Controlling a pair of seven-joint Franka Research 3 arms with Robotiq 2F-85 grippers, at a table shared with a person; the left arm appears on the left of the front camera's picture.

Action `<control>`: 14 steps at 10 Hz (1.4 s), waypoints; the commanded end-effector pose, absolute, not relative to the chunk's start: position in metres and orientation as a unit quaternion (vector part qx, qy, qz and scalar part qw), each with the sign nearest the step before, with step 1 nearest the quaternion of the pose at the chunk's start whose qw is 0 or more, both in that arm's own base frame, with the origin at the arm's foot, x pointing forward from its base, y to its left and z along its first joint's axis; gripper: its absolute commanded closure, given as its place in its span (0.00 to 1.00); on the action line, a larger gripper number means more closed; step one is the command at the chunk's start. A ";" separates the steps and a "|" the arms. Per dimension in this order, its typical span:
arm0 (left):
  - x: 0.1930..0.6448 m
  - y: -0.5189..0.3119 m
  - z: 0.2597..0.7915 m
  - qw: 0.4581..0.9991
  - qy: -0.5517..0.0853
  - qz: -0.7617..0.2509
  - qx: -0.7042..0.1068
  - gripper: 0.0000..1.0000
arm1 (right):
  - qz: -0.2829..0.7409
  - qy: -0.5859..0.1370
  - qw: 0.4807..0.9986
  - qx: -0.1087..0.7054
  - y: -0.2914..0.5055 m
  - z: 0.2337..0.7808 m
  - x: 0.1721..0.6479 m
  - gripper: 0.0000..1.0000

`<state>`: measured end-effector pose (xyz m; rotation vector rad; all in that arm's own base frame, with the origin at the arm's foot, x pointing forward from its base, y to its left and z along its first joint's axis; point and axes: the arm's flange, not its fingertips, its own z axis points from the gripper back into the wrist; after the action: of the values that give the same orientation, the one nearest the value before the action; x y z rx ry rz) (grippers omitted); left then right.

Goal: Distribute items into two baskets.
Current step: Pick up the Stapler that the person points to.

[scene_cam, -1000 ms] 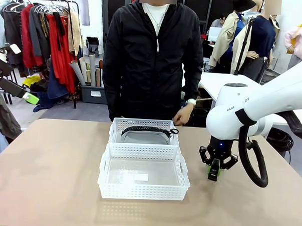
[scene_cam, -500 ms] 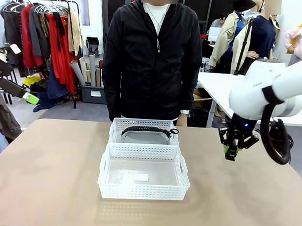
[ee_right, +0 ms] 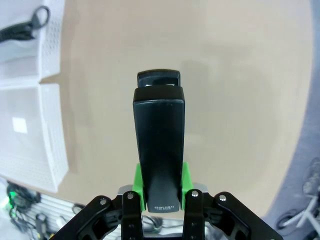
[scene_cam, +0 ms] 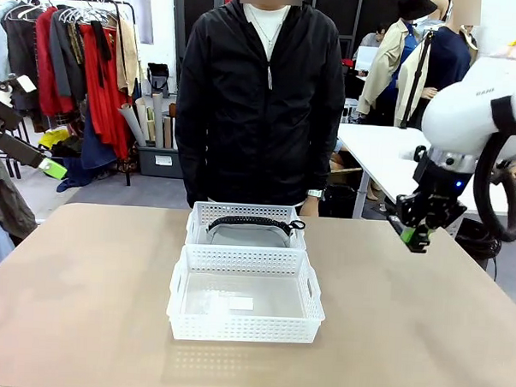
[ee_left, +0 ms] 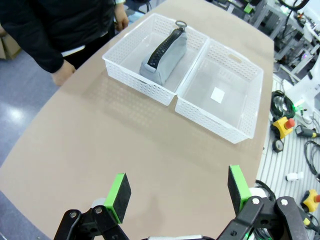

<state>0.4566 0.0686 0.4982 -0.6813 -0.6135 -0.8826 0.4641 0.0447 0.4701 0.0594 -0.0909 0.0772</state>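
Observation:
Between the pads of my shut right gripper [ee_right: 160,189] sits a black stapler [ee_right: 159,145], held above bare tabletop; from the front this gripper [scene_cam: 415,235] hangs to the right of the baskets. The grey waist bag [scene_cam: 248,235] with its black strap lies in the far white basket [scene_cam: 199,215]. Against it stands the near basket [scene_cam: 178,286], holding just its small label. My left gripper [ee_left: 177,187] is open, high off the table's left end, looking down on the bag [ee_left: 165,57] and both baskets [ee_left: 235,125]. At the front view's left edge, one of its green pads [scene_cam: 52,168] shows.
A person in a black jacket stands at the far edge behind the baskets, one hand [scene_cam: 310,204] low by the table edge. Bare tabletop [scene_cam: 407,320] lies to the right and left of the baskets. Cables and gear lie on the floor [ee_left: 295,135] past the table's edge.
My right arm has risen and swung to the right, away from the near basket, with the stapler still held. The person's hand has drawn back from the table.

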 end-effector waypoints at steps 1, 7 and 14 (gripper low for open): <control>0.458 0.070 0.501 0.804 -0.287 -0.412 -0.318 0.00 | 0.094 -0.048 0.994 0.012 0.039 0.501 0.472 1.00; 0.458 0.070 0.501 0.804 -0.287 -0.412 -0.318 0.00 | 0.211 -0.021 0.977 0.014 0.041 0.547 0.468 1.00; 0.458 0.070 0.501 0.804 -0.287 -0.412 -0.318 0.00 | 0.203 -0.020 0.979 0.010 0.045 0.541 0.465 1.00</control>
<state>0.4566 0.0686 0.4982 -0.6813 -0.6135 -0.8827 0.4652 0.0454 0.5415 0.0239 -0.0271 0.4115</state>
